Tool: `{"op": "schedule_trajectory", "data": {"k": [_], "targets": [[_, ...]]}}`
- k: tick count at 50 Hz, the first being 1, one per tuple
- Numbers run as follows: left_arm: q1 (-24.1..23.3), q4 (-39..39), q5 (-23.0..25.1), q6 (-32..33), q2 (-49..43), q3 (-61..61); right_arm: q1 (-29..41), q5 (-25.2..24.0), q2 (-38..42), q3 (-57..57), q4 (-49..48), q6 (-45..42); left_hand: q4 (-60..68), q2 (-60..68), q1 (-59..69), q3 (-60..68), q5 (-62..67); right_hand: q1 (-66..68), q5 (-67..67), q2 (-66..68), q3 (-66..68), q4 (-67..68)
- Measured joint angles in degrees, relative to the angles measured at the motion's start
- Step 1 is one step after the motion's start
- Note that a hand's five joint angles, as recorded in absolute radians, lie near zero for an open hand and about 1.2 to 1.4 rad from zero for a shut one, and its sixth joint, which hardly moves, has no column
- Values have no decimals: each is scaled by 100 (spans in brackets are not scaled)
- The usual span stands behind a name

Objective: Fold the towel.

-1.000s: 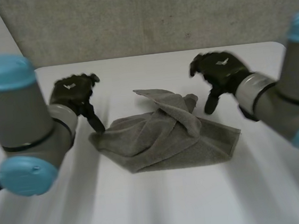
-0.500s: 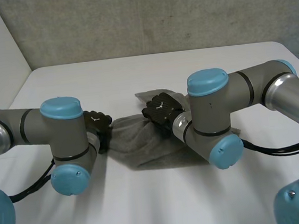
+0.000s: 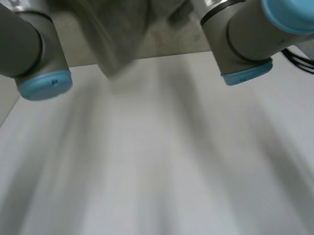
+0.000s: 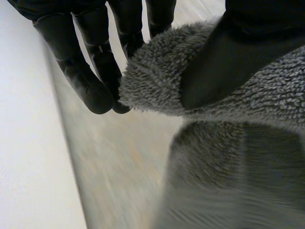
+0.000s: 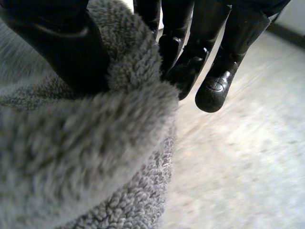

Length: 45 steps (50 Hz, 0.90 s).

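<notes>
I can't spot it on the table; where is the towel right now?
In the head view the towel hangs between the left arm and the right arm, above the table, pinched by the left hand and the right hand.

The towel (image 5: 119, 119) is grey terry cloth, its looped pile rough and fluffy. The fingers (image 5: 214, 90) are smooth black plastic with a faint sheen. The worktop (image 3: 162, 167) is white and matt.
</notes>
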Motion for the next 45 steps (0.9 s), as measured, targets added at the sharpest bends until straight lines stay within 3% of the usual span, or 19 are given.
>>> {"op": "schedule_trajectory", "data": {"k": [5, 14, 21, 24, 30, 37, 45], "targets": [[-81, -7, -46, -23, 288, -462, -139, -129, -217, 538, 41, -22, 0, 0, 0, 3, 0, 0, 1, 75, 28, 0], [-166, -700, 237, 4, 353, -2525, -219, -782, -152, 1487, 1302, -262, 0, 0, 0, 10, 36, 0, 44, 81, 44, 0], [-158, -770, 348, 18, 316, -4134, -193, -1167, -6, 2807, 1651, -1119, 0, 0, 0, 16, 58, -5, -73, -478, -502, -547], [-161, -773, 359, 32, 300, -4525, -189, -1178, 29, 3183, 1762, -1520, 0, 0, 0, 19, 58, -248, -708, -1197, -1179, -1198], [-184, -788, 362, 141, 350, -5112, -250, -1066, 17, 3736, 2350, -2185, 0, 0, 0, 21, 58, -2763, -3222, -3410, -3459, -3481], [-304, -806, 361, 308, 787, -5509, -454, -960, -483, 3646, 3420, -1718, 0, 0, 0, 22, 58, -3866, -4205, -4471, -4549, -4569], [-582, -805, 360, 341, 1398, -5848, -721, -940, -869, 2856, 4350, -266, 0, 0, 0, 21, 58, -4092, -4738, -4753, -4849, -4896]]}}
